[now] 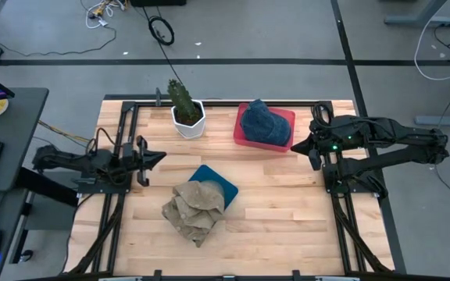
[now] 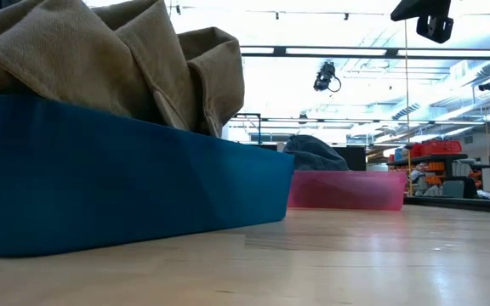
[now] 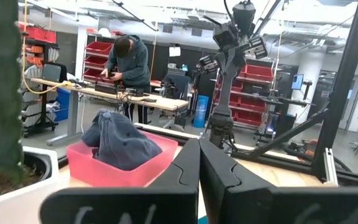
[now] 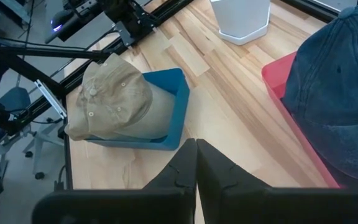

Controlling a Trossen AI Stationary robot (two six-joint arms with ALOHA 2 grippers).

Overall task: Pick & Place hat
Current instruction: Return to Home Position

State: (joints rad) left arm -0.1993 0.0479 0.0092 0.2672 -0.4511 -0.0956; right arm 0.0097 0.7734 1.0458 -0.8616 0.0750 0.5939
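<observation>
Top view of the wooden table (image 1: 287,203). The brown cap lies crumpled in the blue bin (image 1: 219,181), which sits at the centre of the table toward its near edge. The cap overhangs the bin's near-left rim and hides most of it; the folds are those of a single cap. At the far side a dark blue cap (image 1: 262,123) fills a pink bin (image 1: 286,117), with a cactus (image 1: 181,97) in a white pot (image 1: 188,125) to its left. The left gripper (image 1: 156,158) hangs over the table's left edge, fingers pressed together and holding nothing. The right gripper (image 1: 311,148) is at the right edge, just beside the pink bin, likewise closed and empty. A person (image 3: 129,59) stands at a bench in the room beyond.
</observation>
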